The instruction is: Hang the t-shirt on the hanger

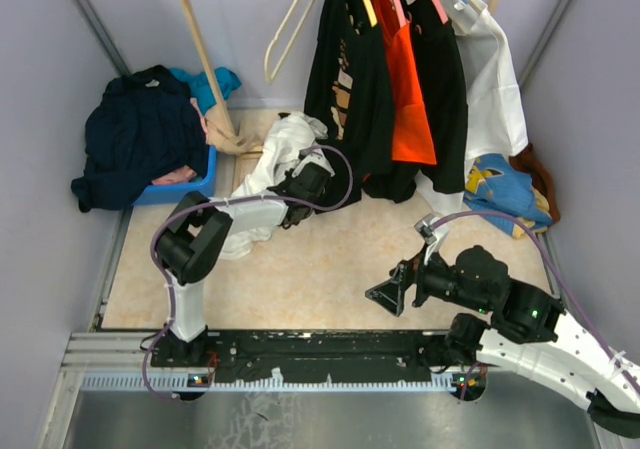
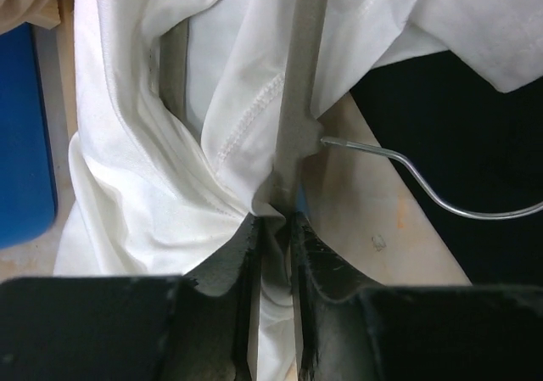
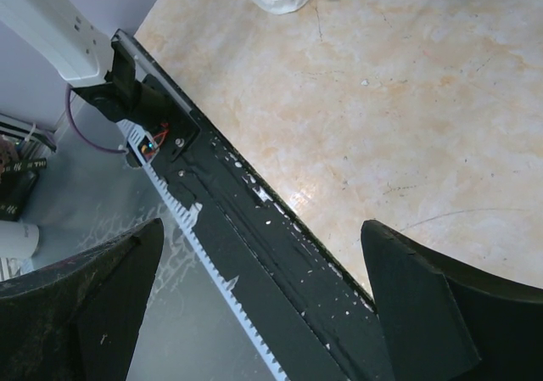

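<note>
The t-shirt (image 1: 262,174) is a crumpled heap of white cloth with stitched hems. It lies on the far left part of the tabletop (image 1: 300,279), just right of the blue bin (image 1: 190,189). The left jaws are closed almost fully, pinching 1 fold of the t-shirt between them. The hanger (image 2: 297,101) meets the tips of those jaws, and its pale grey bar runs straight up from them with cloth draped on both sides. I cannot tell whether the bar itself is pinched too. Its silver hook (image 2: 365,148) curls out to the right mostly over black cloth. Further right, the right jaws hang wide open above the near tabletop, holding nothing, well apart from the t-shirt.
</note>
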{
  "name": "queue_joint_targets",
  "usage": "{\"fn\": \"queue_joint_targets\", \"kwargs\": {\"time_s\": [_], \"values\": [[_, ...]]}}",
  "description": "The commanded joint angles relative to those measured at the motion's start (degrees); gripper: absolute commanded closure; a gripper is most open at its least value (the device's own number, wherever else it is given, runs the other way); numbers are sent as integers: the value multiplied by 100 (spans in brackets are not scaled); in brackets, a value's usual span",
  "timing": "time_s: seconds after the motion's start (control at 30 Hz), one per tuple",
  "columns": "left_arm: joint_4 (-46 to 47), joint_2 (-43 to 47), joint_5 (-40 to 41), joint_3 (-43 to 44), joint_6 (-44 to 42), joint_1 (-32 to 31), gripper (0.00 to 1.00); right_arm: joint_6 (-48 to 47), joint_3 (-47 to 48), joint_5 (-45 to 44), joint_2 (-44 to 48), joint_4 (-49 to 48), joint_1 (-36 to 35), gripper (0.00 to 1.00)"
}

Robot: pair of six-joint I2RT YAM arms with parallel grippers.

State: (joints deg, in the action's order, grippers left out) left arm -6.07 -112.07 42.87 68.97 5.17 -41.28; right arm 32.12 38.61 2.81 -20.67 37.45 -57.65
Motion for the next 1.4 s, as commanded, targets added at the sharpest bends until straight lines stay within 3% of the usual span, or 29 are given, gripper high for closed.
{"fn": "queue_joint_targets", "kwargs": {"time_s": [0.0,0.2,0.37,0.7,1.07,1.37], "values": [[303,348,-95,9,-56,149,80,8,-11,35,-26,-301,-35,1],[185,1236,-636,-8,-55,323,85,9,-11,44,-65,-329,-38,1],[7,1850,-1376,-59,77,706,100,19,-29,80,-110,-417,-35,1],[-174,2947,-2946,-251,503,1469,100,32,-11,141,-198,-496,-36,1],[-183,3720,-2875,-514,575,1539,100,48,-24,193,-159,-554,-38,1],[-933,3890,-2757,498,428,1551,100,-111,276,275,-479,-579,-36,1]]}}
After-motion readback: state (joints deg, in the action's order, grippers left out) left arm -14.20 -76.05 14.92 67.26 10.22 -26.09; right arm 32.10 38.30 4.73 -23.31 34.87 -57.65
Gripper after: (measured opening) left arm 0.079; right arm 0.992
